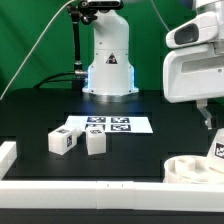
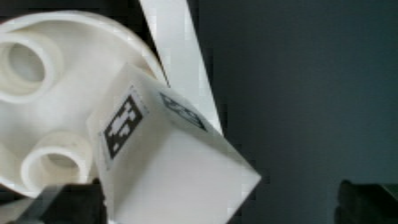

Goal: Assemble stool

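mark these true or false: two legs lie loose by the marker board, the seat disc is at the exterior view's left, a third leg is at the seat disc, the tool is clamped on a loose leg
1. Two loose legs lie on the table just in front of the marker board. True.
2. The seat disc is at the exterior view's left. False: it is at that view's right, near the front edge.
3. A third leg, tagged, is at the seat disc. True.
4. The tool is clamped on a loose leg. False: it hangs over the seat disc, far from both, and its fingers stand wide apart.
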Robot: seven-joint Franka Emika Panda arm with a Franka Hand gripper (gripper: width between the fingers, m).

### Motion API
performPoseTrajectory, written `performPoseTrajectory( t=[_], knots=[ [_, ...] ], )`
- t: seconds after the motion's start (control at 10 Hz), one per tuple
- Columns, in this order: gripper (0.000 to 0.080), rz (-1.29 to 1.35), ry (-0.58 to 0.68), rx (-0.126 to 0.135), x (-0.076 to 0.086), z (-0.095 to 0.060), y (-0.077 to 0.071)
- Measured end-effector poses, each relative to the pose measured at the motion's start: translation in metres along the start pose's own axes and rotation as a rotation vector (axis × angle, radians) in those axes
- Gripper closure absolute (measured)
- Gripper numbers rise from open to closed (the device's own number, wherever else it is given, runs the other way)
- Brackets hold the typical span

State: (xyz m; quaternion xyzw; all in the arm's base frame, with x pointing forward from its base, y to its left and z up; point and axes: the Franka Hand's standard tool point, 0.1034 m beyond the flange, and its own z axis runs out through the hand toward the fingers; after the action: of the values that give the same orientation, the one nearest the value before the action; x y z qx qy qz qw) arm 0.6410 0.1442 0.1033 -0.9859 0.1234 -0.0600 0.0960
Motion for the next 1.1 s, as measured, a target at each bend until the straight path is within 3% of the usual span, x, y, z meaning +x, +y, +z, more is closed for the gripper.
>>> performPoseTrajectory(
  t=[0.2,0.6,0.8,1.1],
  knots=[
    [0.0151,-0.134,0.001,-0.009,0.001,0.0,0.002],
    [0.0151,-0.549,-0.002,-0.094,0.0,0.004,0.007],
    [0.0151,-0.728,-0.016,-0.122,0.001,0.006,0.013],
    [0.0151,-0.781,-0.023,-0.128,-0.004,0.013,0.02]
  ],
)
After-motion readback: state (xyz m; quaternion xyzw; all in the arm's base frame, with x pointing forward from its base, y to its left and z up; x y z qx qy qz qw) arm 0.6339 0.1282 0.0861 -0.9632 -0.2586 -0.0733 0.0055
